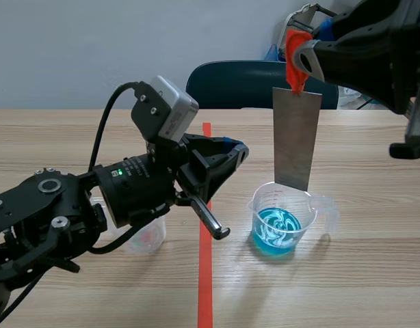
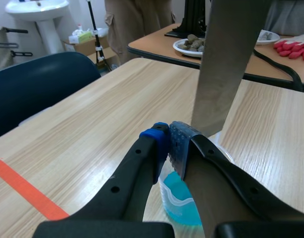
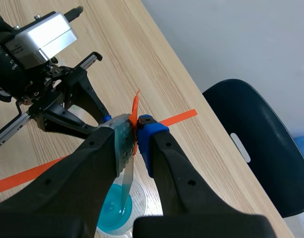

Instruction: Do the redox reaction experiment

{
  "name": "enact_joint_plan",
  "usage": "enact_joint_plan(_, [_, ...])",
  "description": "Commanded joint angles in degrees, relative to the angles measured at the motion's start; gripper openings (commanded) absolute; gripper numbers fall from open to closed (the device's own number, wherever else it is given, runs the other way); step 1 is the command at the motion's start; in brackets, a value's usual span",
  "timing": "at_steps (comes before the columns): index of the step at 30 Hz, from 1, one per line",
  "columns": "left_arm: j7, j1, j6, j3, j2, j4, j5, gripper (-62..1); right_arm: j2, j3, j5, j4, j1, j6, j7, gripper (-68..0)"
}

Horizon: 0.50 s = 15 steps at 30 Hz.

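Right gripper (image 1: 302,65), clamped on the orange-tabbed top of the metal strip (image 1: 296,137), hangs it upright, lower edge at the rim of the beaker (image 1: 256,205) with blue solution (image 1: 278,229) directly below; left gripper (image 1: 232,152), closed on nothing, sits beside the beaker

The strip (image 1: 296,140) is matt grey metal, the cup (image 1: 300,206) clear glossy plastic, the table (image 1: 360,273) smooth pale wood grain.

Light-wood bench (image 1: 360,287) carries a clear beaker (image 1: 282,222) w/ blue liq.; a 2nd clear cup (image 1: 152,236) (half hidden) stands across the orange tape line (image 1: 205,287) from the beaker.
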Motion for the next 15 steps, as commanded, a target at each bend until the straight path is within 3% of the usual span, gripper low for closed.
enact_joint_plan(1, [-0.9,-0.3,1.0,0.6,0.7,0.5,-0.3,-58.4,0.0,0.5,0.6,0.4,0.8,0.0,0.5,-66.9])
enact_joint_plan(15, [-0.9,-0.3,1.4,1.1,1.2,0.5,-0.3,-58.4,0.0,0.5,0.6,0.4,0.8,0.0,0.5,-66.9])
